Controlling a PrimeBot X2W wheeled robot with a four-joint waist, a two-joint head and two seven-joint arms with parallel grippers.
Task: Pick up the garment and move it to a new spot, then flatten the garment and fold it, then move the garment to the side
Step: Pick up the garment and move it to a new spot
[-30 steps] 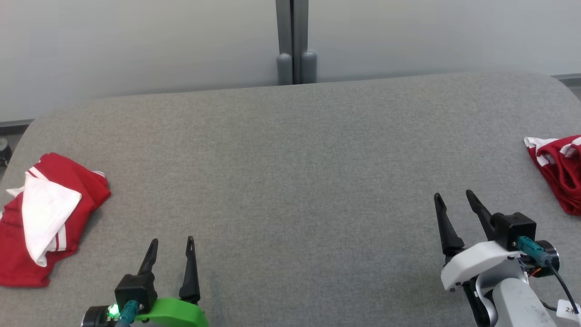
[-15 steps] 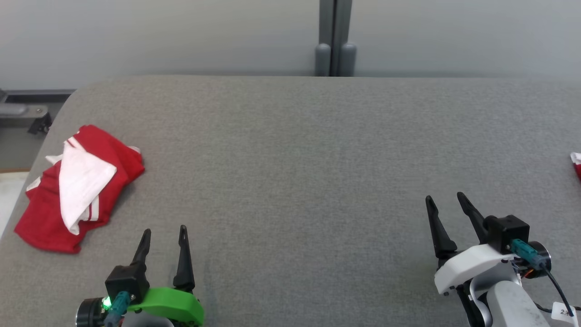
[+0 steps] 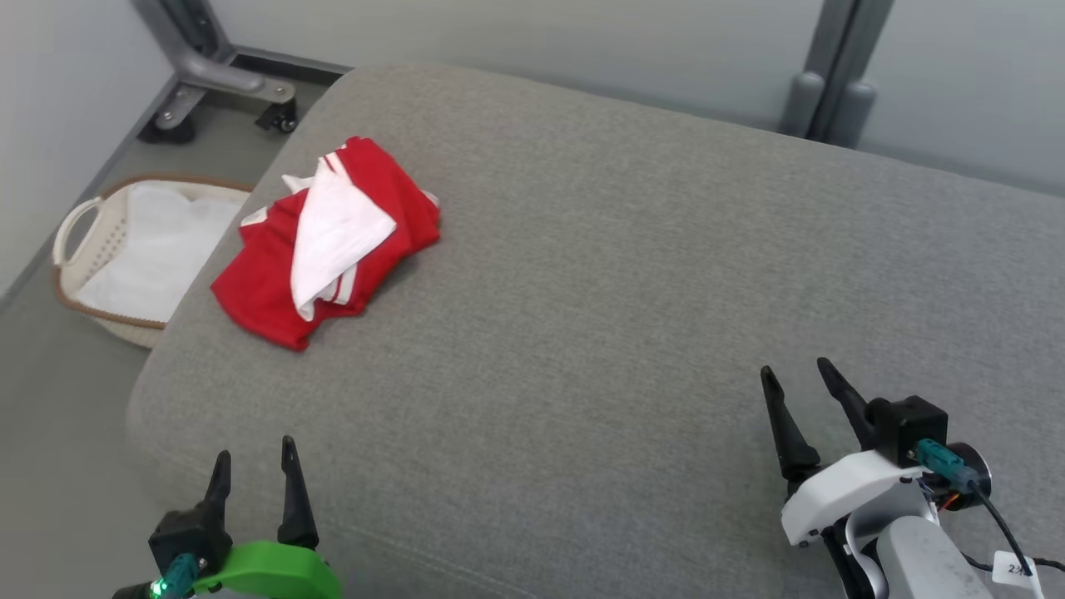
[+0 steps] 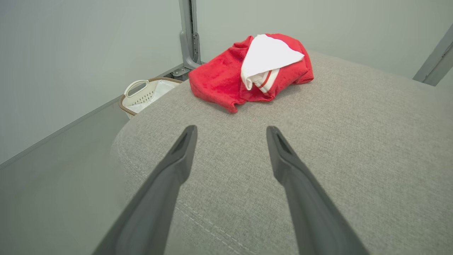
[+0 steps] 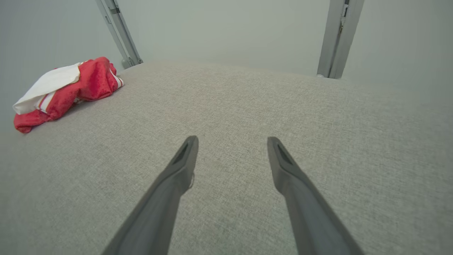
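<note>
Grey fabric-covered tabletop (image 3: 624, 274) takes most of the head view, rounded corner at lower left. Red garment (image 3: 266, 291) with white panels and stripes lies crumpled on the tabletop at upper left of the frame, near the left edge (white flap folded over the top, red showing all round it). Nothing touches it, and both pincers are well apart from it. On the floor just beyond that edge, far left, sits a cream basket (image 3: 125, 326) with a brown rim and handle, white cloth inside. Right pincer (image 3: 795, 368) at lower right on a white mount, fingers spread wide, empty, over bare fabric. Left pincer (image 3: 255, 449) at lower left on a green mount, also wide and empty, near the tabletop's front corner. In the left wrist view the garment sits straight ahead between the finger lines. Grey metal leg with castors (image 3: 216, 75) at top left.
</note>
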